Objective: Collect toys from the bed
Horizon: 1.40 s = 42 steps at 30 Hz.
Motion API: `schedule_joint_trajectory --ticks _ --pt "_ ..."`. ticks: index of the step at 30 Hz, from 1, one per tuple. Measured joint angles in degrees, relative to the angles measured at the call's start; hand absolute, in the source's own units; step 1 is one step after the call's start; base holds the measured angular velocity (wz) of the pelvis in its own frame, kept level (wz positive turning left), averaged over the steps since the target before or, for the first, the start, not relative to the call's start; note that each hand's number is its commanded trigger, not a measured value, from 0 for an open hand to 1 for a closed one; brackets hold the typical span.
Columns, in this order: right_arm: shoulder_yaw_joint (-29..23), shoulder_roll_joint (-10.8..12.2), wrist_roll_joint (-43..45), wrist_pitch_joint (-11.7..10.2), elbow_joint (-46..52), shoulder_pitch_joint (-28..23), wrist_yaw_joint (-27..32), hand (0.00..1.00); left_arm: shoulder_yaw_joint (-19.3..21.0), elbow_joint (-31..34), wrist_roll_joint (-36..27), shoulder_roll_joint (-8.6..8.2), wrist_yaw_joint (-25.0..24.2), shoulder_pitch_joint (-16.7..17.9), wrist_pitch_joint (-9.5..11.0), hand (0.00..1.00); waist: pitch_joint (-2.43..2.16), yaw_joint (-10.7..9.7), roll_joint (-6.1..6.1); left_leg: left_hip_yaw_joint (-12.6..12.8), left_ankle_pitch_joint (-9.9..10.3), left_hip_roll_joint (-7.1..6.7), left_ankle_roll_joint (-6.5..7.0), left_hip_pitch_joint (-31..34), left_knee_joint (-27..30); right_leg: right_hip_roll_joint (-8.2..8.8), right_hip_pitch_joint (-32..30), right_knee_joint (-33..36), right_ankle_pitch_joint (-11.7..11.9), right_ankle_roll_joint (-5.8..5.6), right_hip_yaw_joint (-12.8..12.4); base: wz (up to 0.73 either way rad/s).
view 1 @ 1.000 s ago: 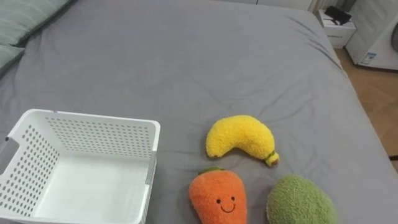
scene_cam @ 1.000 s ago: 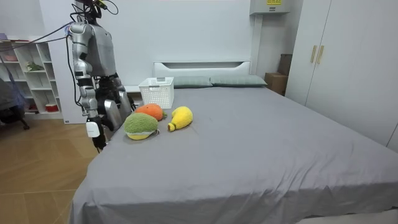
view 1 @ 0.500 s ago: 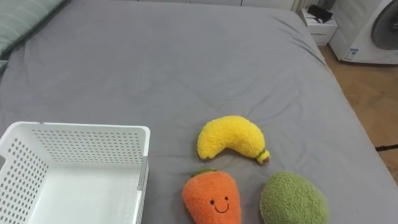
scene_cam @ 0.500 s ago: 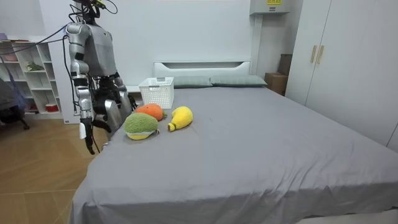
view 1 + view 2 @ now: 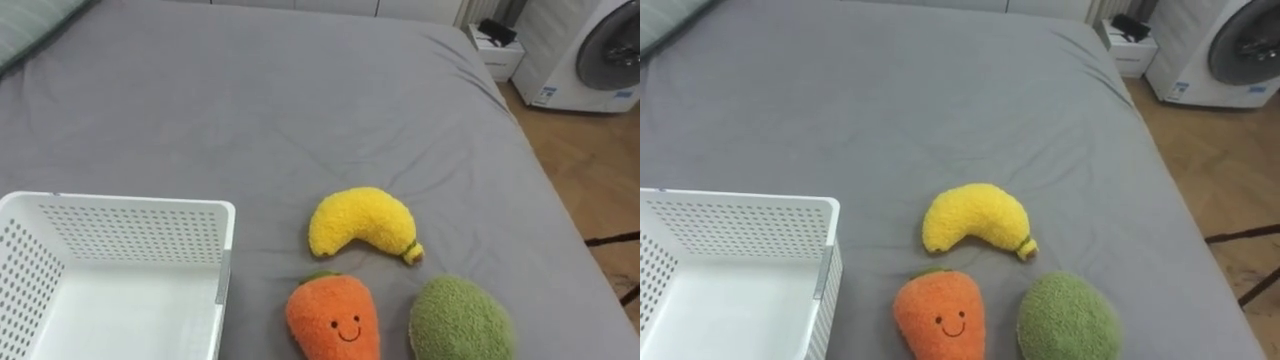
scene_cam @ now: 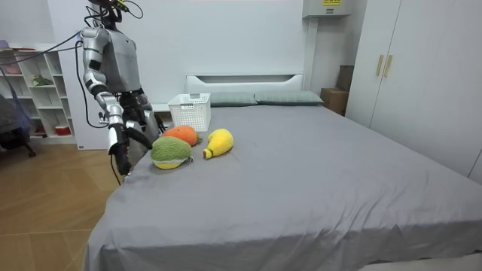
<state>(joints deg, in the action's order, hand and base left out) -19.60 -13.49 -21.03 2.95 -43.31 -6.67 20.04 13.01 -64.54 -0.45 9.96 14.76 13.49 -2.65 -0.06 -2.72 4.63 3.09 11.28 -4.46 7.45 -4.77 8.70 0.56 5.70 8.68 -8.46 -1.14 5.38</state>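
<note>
banana [image 5: 362, 222] looks soft, light | you take it round its thick middle | right hand [image 6: 120, 156] hold: cannot tell

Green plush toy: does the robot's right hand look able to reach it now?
Probably yes. In the room view the right hand is at the edge of the bed, close beside the green plush toy, and nothing lies between them.

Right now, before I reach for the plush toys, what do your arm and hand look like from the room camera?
In the room view the right arm is silver-grey with darker joints at the shoulder and elbow. It ends in a dark right hand. Thin dark cables loop around the head and shoulder. Any finer markings are too small to tell.
</note>
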Motion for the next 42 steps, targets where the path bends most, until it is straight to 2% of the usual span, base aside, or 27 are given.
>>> schedule_joint_trajectory --ticks 3,6,9,16,23,34,37,42 --pt "2.8 0.0 1.1 0.1 7.2 0.4 -0.1 0.0 -1.6 0.9 0.0 -0.09 0.0 -0.6 -0.2 0.0 -0.04 0.1 -0.37 0.0 0.0 0.0 -0.01 0.5 0.0 0.14 -0.4 0.0 0.0 0.0 0.8 0.0" --pt "5.6 0.1 1.8 0.2 14.4 0.3 -0.1 0.0 -3.4 2.8 0.1 -0.39 0.0 -0.7 -1.2 0.0 -0.15 0.8 -0.2 0.2 -0.1 0.0 0.08 1.2 0.2 0.18 -0.9 0.0 0.0 0.0 0.8 0.0" --pt "8.5 0.1 4.6 0.2 20.3 0.3 -0.3 0.0 -3.8 3.0 0.1 -0.45 -0.1 -1.2 -1.6 0.0 0.11 1.8 -0.57 0.1 -0.1 0.0 0.1 1.3 0.2 0.13 -0.9 0.0 0.0 -0.01 0.8 0.01" --pt "14.6 0.2 8.3 -0.2 24.2 0.9 -4.1 0.0 -4.4 4.9 0.1 -0.71 -0.4 -0.6 -2.1 0.0 0.18 3.6 -1.33 -0.3 -0.1 0.0 0.11 1.3 0.0 0.18 -1.0 -0.1 0.0 -0.01 0.9 0.02" --pt "20.9 0.3 8.3 0.2 24.6 0.8 -5.3 0.0 -6.5 5.8 0.2 -0.72 0.0 -0.2 -2.3 0.0 -0.07 4.6 -2.01 -1.2 -0.1 -0.09 0.1 2.0 0.5 0.3 -1.0 -0.1 0.0 -0.01 2.2 0.07" --pt "22.9 2.0 10.3 0.9 25.3 -1.2 -7.2 0.0 -7.5 6.9 0.1 -1.33 0.5 0.9 -3.8 0.0 -0.24 4.4 -2.1 -1.8 -0.1 -0.2 0.1 2.0 1.0 0.33 -0.5 -0.1 0.0 -0.01 2.7 0.02" --pt "22.6 1.8 10.8 1.5 23.2 -1.9 -8.8 0.0 -7.5 7.1 0.1 -1.34 0.5 1.1 -4.3 0.0 -0.16 4.0 -1.92 -1.8 -0.1 -0.22 0.1 2.1 1.0 0.32 -0.5 -0.1 0.0 -0.01 2.6 0.0" --pt "21.4 1.7 12.4 3.2 23.5 -2.8 -9.5 0.0 -7.2 7.2 0.1 -1.31 0.5 2.0 -5.3 0.0 -0.01 2.1 -1.51 -1.9 -0.1 -0.24 0.09 2.2 1.0 0.31 -0.5 0.0 0.0 -0.01 2.4 0.0"
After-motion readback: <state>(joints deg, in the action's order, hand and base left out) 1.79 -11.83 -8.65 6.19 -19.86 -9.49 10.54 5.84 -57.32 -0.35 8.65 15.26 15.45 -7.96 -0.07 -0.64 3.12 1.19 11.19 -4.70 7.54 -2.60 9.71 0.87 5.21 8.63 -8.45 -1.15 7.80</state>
